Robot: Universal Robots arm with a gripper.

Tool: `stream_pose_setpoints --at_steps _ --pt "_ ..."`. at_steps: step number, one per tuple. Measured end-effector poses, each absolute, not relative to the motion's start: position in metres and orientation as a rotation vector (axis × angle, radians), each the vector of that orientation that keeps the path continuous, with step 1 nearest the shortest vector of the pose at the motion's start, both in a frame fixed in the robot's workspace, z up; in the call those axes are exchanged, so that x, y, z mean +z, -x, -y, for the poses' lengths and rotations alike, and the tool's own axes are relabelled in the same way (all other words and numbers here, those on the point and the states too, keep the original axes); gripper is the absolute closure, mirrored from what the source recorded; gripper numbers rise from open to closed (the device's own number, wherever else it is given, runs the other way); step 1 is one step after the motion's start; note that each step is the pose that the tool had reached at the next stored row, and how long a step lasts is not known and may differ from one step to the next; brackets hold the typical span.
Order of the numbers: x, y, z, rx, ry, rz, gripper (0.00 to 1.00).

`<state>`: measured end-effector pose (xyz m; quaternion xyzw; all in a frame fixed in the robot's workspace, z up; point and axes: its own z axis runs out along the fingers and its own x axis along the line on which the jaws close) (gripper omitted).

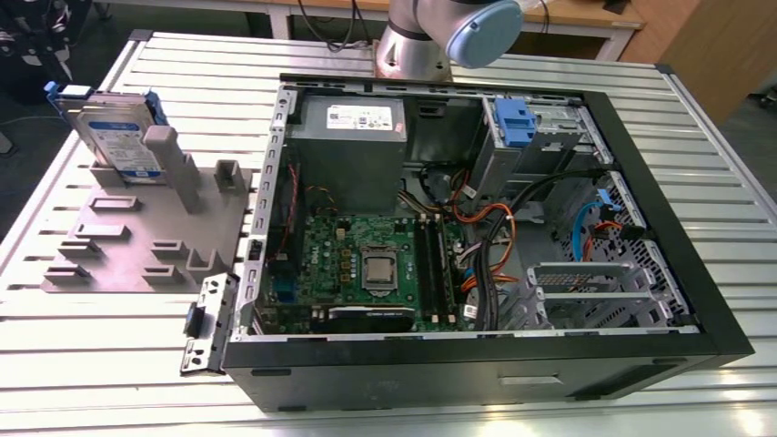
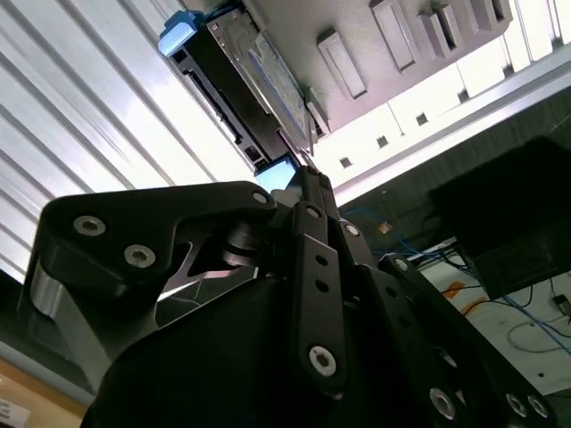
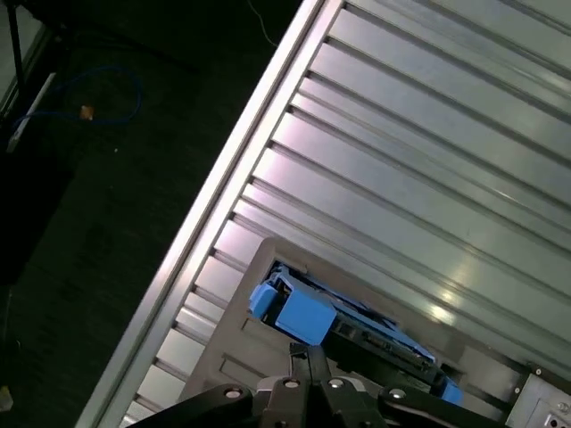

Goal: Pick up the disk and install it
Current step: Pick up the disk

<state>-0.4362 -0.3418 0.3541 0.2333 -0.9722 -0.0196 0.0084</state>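
Disk (image 1: pixel 116 137) upright on edge in grey fixture (image 1: pixel 122 246), blue bracket (image 1: pixel 64 91) uppermost

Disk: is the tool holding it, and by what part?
Nothing held. The disk stands untouched on edge in the grey fixture; the tool is clear of it.

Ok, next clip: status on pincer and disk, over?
Pincer shut, empty, above disk, apart. Disk upright in grey fixture beside open case. Nothing between them.

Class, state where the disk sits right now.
In the exterior view the disk stands on edge in the grey fixture on the table, at the exterior view's left, outside the open computer case.
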Motion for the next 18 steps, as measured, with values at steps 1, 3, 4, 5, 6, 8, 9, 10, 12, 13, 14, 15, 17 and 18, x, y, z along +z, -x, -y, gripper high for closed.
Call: stream_pose_setpoints --at_steps 1,3,4,5,6,8,9,10,12,13,14,15,17,18 --pt "0.3541 0.4362 0.3418 -0.061 -0.737 3.036 0.89" --pt "0.3541 0.4362 0.3418 -0.061 -0.752 3.032 0.89" --pt "0.3541 0.4362 0.3418 -0.061 -0.756 3.031 0.89" --pt "0.3541 0.4362 0.3418 -0.061 -0.758 3.030 0.89" --pt "0.3541 0.4362 0.3418 -0.061 -0.758 3.030 0.89" --pt "0.3541 0.4362 0.3418 -0.061 -0.758 3.030 0.89" --pt "0.3541 0.4362 0.3418 -0.061 -0.758 3.030 0.89" --pt "0.3541 0.4362 0.3418 -0.061 -0.758 3.030 0.89" --pt "0.3541 0.4362 0.3418 -0.061 -0.758 3.030 0.89" --pt "0.3541 0.4362 0.3418 -0.061 -0.758 3.030 0.89" --pt "0.3541 0.4362 0.3418 -0.061 -0.758 3.030 0.89" --pt "0.3541 0.4362 0.3418 -0.061 -0.758 3.030 0.89" --pt "0.3541 0.4362 0.3418 -0.061 -0.759 3.030 0.89" --pt "0.3541 0.4362 0.3418 -0.061 -0.760 3.030 0.89"
